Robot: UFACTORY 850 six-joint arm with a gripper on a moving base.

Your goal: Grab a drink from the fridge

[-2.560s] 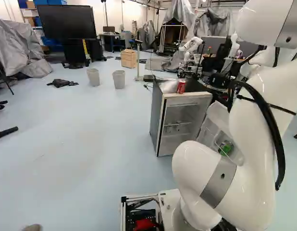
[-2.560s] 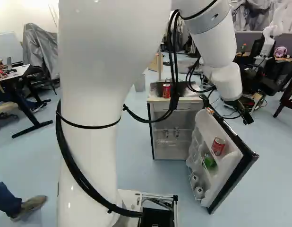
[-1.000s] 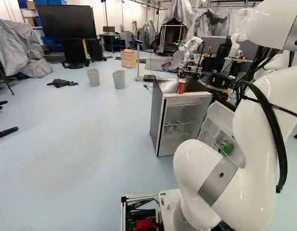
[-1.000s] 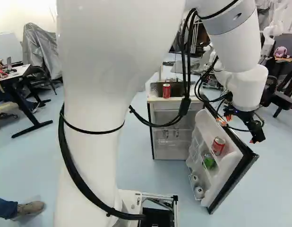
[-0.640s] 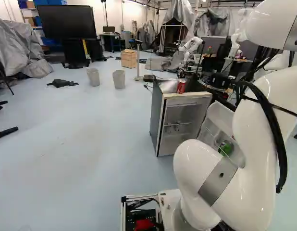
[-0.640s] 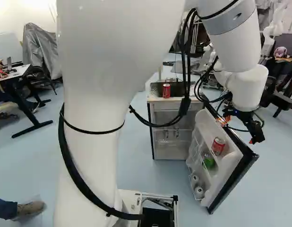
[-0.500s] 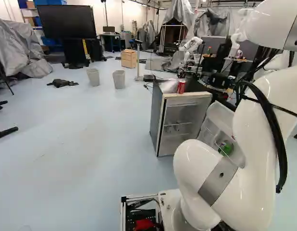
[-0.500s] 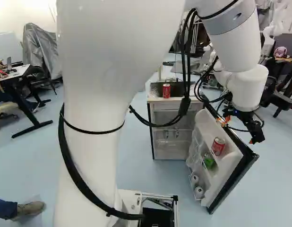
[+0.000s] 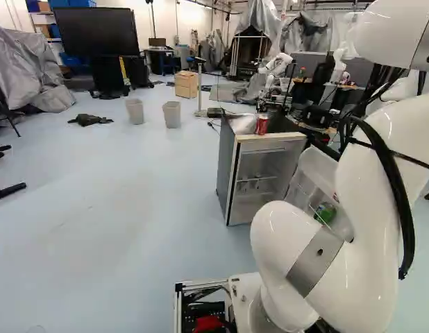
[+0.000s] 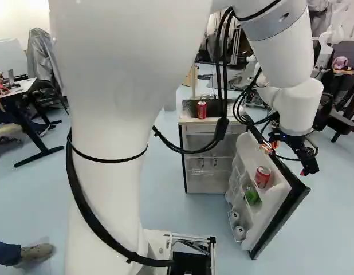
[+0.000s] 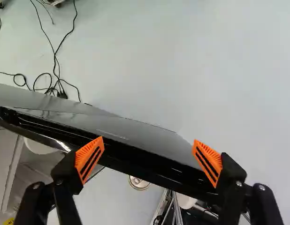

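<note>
In the right base view my gripper (image 10: 287,158) hangs at the top edge of the open fridge door (image 10: 283,215). The wrist view shows the gripper (image 11: 148,160) open wide, the door's black top edge (image 11: 149,160) crossing between its orange pads; no grip shows. A red can (image 10: 262,177) and a green can (image 10: 252,196) stand in the door shelves, with two pale cans lower down. The red can's top (image 11: 139,183) shows beside the door edge in the wrist view. Another red can (image 9: 262,124) stands on top of the fridge (image 9: 266,170).
Two grey bins (image 9: 171,114) stand on the floor left of the fridge. Another robot (image 9: 275,68) is behind it. Cables (image 11: 55,70) lie on the floor beyond the door. A person's shoe (image 10: 38,252) shows at the left of the right base view.
My arm first moved right and down to the door's top edge. Since half a second ago the gripper and door have shifted slightly left in the right base view, with the door cans. The base stays.
</note>
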